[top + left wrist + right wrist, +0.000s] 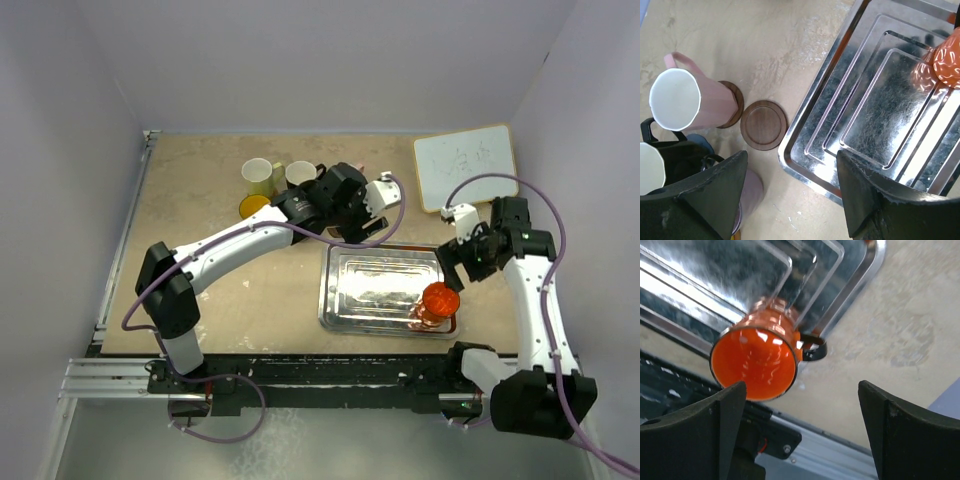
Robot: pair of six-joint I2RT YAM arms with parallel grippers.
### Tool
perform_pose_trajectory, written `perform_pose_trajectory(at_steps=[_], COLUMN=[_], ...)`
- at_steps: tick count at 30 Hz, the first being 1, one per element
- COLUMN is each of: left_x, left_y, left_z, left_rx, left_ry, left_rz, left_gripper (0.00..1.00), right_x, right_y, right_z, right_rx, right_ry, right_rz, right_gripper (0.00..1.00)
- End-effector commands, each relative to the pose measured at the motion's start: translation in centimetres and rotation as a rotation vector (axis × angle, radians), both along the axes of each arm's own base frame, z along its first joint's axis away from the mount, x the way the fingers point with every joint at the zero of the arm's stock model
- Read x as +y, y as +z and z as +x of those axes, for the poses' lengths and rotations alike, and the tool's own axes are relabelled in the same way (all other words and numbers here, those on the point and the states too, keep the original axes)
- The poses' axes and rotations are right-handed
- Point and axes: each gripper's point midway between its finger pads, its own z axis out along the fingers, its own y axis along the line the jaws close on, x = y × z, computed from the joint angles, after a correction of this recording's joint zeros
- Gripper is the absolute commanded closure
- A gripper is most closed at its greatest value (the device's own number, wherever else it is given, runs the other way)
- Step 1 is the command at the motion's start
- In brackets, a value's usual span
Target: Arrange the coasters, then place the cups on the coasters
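1. A bare dark brown coaster lies flat on the table, just beside the far-left corner of the steel tray.
2. A second dark brown coaster sits close behind the first. The pinkish-white cup stands on it, its handle pointing away from the tray.
3. A black cup with a white interior stands next to the pinkish-white one, at the edge of the left wrist view.
4. The pale yellow cup and the yellow-orange cup stand further left on the table, near each other.
5. The orange-red cup stands apart from the others, in the tray's near-right corner, with its dark handle toward the table.
6. The left gripper hovers over the tray's edge beside the bare coaster. Its jaws are spread and nothing is between them.
7. The right gripper hangs above the orange-red cup, jaws wide apart and not touching it.
8. A whiteboard lies at the far right of the table.
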Motion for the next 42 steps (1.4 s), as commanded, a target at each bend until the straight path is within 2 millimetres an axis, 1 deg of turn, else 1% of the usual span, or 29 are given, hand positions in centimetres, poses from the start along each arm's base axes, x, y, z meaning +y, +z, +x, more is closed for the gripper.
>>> perform_pose_trajectory(at_steps=[1, 4, 8, 12, 15, 18, 21, 23, 28, 31, 35, 38, 42], left_x=[0.3, 0.5, 0.6, 0.7, 0.9, 1.3, 1.5, 1.7, 2.1, 2.4, 3.2, 3.9, 4.7], left_y=[0.8, 0.1, -0.2, -0.4, -0.4, -0.5, -0.6, -0.7, -0.4, -0.4, -0.6, -0.7, -0.5], left_z=[1.0, 1.0, 1.1, 1.5, 1.8, 2.2, 2.4, 2.6, 3.0, 3.3, 3.9, 4.3, 4.8], left_rx=[-0.061, -0.062, -0.061, -0.074, -0.09, -0.105, -0.109, -0.112, -0.132, -0.138, -0.134, -0.127, -0.127], left_ry=[0.026, 0.03, 0.039, 0.051, 0.059, 0.077, 0.088, 0.094, 0.107, 0.118, 0.146, 0.175, 0.21], left_rz=[-0.004, 0.011, 0.01, 0.018, 0.029, 0.043, 0.048, 0.053, 0.061, 0.068, 0.07, 0.065, 0.06], left_gripper=[0.31, 0.31, 0.31, 0.31, 0.31, 0.31, 0.31, 0.31, 0.31, 0.31, 0.31, 0.32, 0.32], right_x=[-1.4, -1.8, -2.4, -2.6, -2.0, -1.9, -1.1, -0.5, 0.7, 1.4, 2.4, 2.8, 3.1], right_y=[-2.2, -3.5, -4.9, -5.9, -6.4, -6.9, -7.2, -7.4, -7.9, -8.3, -8.4, -8.2, -8.0], right_z=[-4.1, -4.7, -4.9, -4.3, -3.7, -3.4, -3.0, -2.7, -2.1, -1.7, -0.7, 0.2, 0.9], right_rx=[0.121, 0.171, 0.221, 0.252, 0.265, 0.281, 0.286, 0.293, 0.307, 0.309, 0.293, 0.28, 0.276], right_ry=[0.075, 0.084, 0.074, 0.077, 0.085, 0.093, 0.112, 0.121, 0.149, 0.175, 0.198, 0.198, 0.196], right_rz=[-0.104, -0.124, -0.147, -0.148, -0.114, -0.108, -0.067, -0.055, -0.045, -0.065, -0.074, -0.067, -0.056], right_gripper=[0.06, 0.09, 0.16, 0.21, 0.23, 0.29, 0.35, 0.42, 0.52, 0.56, 0.6, 0.65, 0.71])
